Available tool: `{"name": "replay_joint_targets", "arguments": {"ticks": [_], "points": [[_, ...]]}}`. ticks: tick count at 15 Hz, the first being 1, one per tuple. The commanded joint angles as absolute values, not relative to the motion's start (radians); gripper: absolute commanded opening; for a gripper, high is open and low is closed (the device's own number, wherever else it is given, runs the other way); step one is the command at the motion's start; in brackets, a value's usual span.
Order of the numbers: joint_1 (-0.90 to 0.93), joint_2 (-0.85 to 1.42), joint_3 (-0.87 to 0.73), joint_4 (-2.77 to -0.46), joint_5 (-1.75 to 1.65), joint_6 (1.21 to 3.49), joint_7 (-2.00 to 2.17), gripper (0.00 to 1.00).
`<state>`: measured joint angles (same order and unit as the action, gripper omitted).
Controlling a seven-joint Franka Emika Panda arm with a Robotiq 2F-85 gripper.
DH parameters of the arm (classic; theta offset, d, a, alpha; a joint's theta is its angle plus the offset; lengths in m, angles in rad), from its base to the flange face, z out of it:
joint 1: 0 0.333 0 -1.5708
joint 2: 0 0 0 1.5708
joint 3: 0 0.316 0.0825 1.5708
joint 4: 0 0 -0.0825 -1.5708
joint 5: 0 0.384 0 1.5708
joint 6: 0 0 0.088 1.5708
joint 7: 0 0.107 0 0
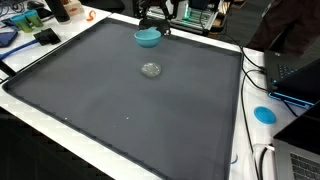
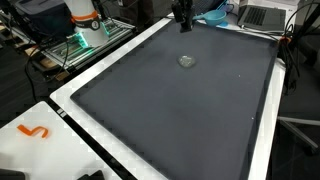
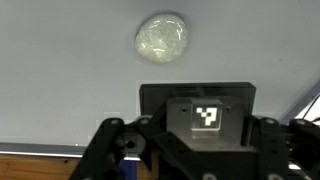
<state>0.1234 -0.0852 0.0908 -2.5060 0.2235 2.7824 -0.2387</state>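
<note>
Tool (image 2: 184,22) is hung at the edge of the bench (image 2: 75,135), with the blue bowl (image 1: 147,38) right beside it. It's clenched on something, but what is gripped can't be told. Crumpled clear wad (image 3: 161,38) is sat on the mat (image 1: 150,115) well ahead of the tool, not picked up yet

Soft, even indoor light fills both exterior views. The dark mat (image 1: 150,110) carries a faint pale sheen across its middle (image 2: 180,100), and shadows are weak. Both pictures are coarse, so small things look smeared. The wrist view is brighter: the mat washes out to light grey, the lump (image 3: 161,38) glares whitish at the top, and the gripper (image 3: 196,140) along the bottom edge is dark.
</note>
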Motion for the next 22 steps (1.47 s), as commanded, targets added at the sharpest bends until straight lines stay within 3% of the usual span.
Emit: {"name": "replay_joint_targets", "arguments": {"ticks": [1,22], "points": [[0.120,-0.096,0.114,-2.501,0.097,2.743,-0.106,0.28],[0.165,0.041,0.188,-2.213,-0.237,2.340,0.257,0.28]]}}
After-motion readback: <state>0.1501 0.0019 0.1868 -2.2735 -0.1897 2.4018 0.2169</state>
